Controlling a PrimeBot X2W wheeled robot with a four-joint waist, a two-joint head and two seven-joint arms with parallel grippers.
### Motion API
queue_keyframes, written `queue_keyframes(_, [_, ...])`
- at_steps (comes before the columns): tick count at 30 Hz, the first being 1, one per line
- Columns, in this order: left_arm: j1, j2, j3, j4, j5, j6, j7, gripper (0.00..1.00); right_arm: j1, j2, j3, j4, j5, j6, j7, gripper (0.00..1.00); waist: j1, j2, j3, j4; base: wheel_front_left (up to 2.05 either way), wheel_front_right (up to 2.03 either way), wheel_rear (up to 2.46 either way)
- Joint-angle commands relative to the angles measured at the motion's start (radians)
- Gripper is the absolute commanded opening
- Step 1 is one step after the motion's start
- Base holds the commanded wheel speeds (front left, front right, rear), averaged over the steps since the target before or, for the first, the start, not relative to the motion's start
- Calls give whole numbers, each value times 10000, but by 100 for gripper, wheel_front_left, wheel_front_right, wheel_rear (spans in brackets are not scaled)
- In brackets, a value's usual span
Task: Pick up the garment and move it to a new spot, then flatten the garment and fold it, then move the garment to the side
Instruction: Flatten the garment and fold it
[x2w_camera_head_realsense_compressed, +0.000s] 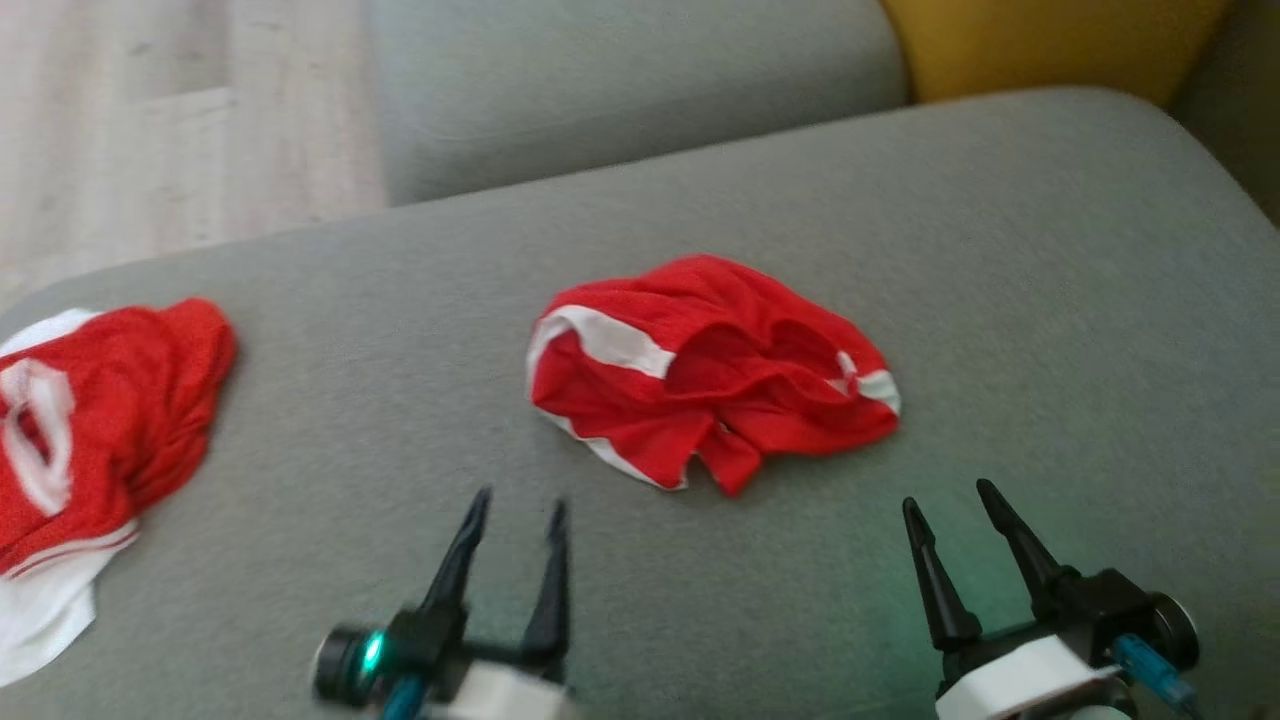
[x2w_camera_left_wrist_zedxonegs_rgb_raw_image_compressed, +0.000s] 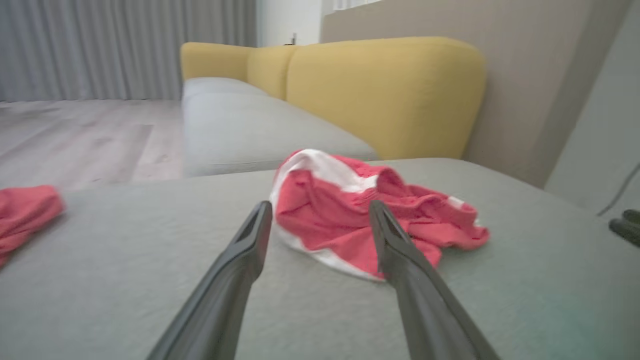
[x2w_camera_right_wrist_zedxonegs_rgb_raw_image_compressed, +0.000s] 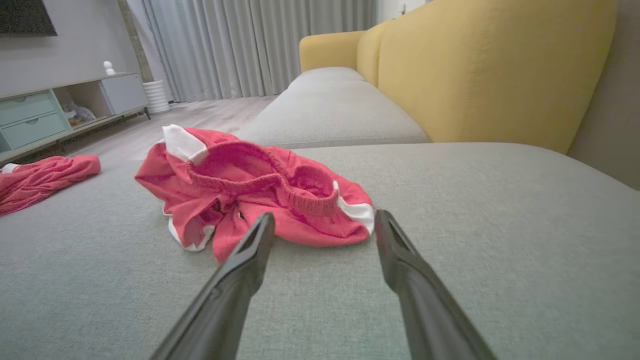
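A crumpled red garment (x2w_camera_head_realsense_compressed: 715, 375) with white trim lies in a heap on the middle of the grey sofa cushion (x2w_camera_head_realsense_compressed: 1050, 300). The left wrist view shows the garment (x2w_camera_left_wrist_zedxonegs_rgb_raw_image_compressed: 350, 210) just beyond the fingertips, and in the right wrist view the garment (x2w_camera_right_wrist_zedxonegs_rgb_raw_image_compressed: 260, 195) shows its elastic waistband on top. My left gripper (x2w_camera_head_realsense_compressed: 520, 510) hovers open over the cushion, short of the heap and to its left. My right gripper (x2w_camera_head_realsense_compressed: 950, 495) is open too, short of the heap's right end. Both hold nothing, as seen on the left gripper (x2w_camera_left_wrist_zedxonegs_rgb_raw_image_compressed: 320, 210) and the right gripper (x2w_camera_right_wrist_zedxonegs_rgb_raw_image_compressed: 325, 220).
A second red and white garment (x2w_camera_head_realsense_compressed: 90, 420) lies bunched at the cushion's left edge. Behind are another grey seat cushion (x2w_camera_head_realsense_compressed: 620, 80) and a yellow backrest (x2w_camera_head_realsense_compressed: 1040, 45). Wooden floor (x2w_camera_head_realsense_compressed: 150, 130) lies off the far left. A low cabinet (x2w_camera_right_wrist_zedxonegs_rgb_raw_image_compressed: 60, 110) stands across the room.
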Motion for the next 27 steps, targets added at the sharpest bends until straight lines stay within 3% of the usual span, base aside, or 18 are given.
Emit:
queue_keyframes(1, [-869, -20, -50, -138, -292, -120, -95, 100, -370, -192, 255, -241, 80, 67, -40, 100, -1, 0, 367, -560, 0, 0, 0])
queue_keyframes(7, [-3069, -20, -1919, 874, -1627, -461, -83, 100, -747, -205, 519, -249, 165, 67, -40, 100, -1, 0, 1170, -1664, 0, 0, 0])
queue_keyframes(15, [-5966, -20, -4065, 2243, -3835, -213, 609, 100, -1359, -25, 780, -262, 321, 67, -40, 100, -1, 0, 2281, -3026, 0, 0, 0])
queue_keyframes(22, [-7425, -20, -4960, 3472, -6238, 139, 1308, 100, -1648, 210, 991, -181, 442, 67, -40, 100, -1, 0, 2895, -3864, 0, 0, 0])
queue_keyframes(27, [-8063, -20, -5313, 4156, -7483, 525, 1507, 100, -1731, 314, 938, -176, 480, 67, -40, 100, -1, 0, 3125, -3990, 0, 0, 0])
